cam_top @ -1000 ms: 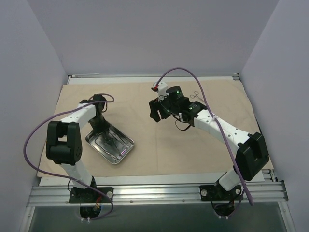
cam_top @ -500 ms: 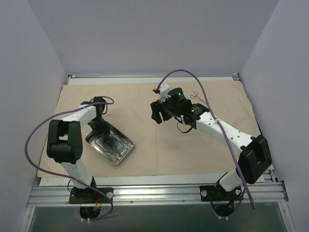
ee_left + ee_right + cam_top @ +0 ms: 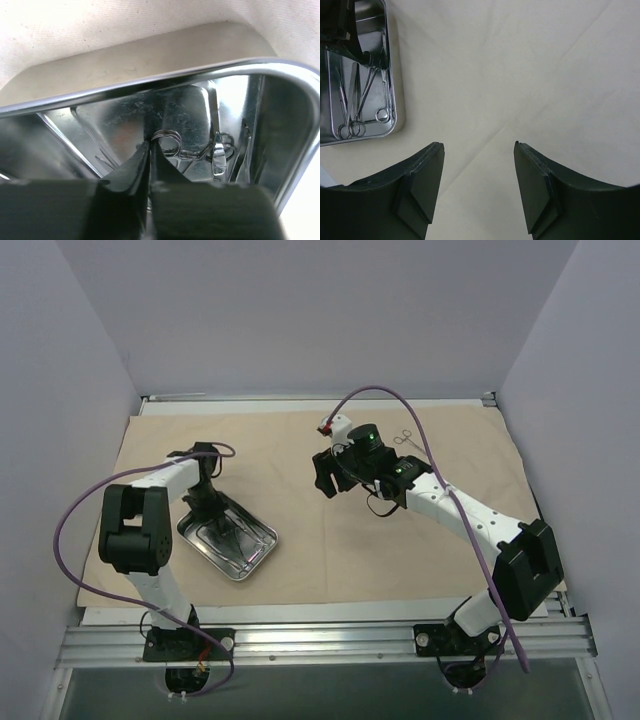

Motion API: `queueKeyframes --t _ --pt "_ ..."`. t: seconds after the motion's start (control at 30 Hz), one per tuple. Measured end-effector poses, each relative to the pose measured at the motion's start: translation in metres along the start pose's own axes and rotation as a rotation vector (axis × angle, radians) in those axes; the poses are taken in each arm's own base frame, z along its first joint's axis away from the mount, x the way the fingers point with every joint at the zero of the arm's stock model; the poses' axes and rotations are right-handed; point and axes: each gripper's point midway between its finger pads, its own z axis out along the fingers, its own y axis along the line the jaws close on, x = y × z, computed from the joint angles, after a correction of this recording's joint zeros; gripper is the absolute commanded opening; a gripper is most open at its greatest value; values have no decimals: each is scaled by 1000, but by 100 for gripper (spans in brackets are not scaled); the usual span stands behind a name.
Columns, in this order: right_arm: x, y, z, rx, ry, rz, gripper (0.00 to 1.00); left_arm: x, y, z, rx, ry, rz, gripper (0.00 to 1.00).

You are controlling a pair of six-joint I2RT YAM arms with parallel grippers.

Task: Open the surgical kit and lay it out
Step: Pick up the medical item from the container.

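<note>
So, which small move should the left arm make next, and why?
Probably raise the left claw slightly and watch. Its fingers are almost together at a ring handle inside the steel tray, but whether the handle is pinched is hidden; a small lift would show it.

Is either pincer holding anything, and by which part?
Right pincer: open, holding nothing. Left pincer: nearly closed at an instrument's finger ring in the tray; grip cannot be told.

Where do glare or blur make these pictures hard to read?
Left wrist: the steel tray mirrors everything and the near fingers are blurred, so the instruments are hard to separate. Right wrist: sharp, evenly lit cloth. Top external: soft light, faint shadows.
</note>
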Motion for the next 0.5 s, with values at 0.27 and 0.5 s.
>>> queueKeyframes --t 0.27,0.5 --pt "0 -1 0 8 -1 0 58 -5 5 -2 3 -5 -6 2" --pt "-9 1 9 -5 -9 4 56 -18 14 -20 3 -84 14 2"
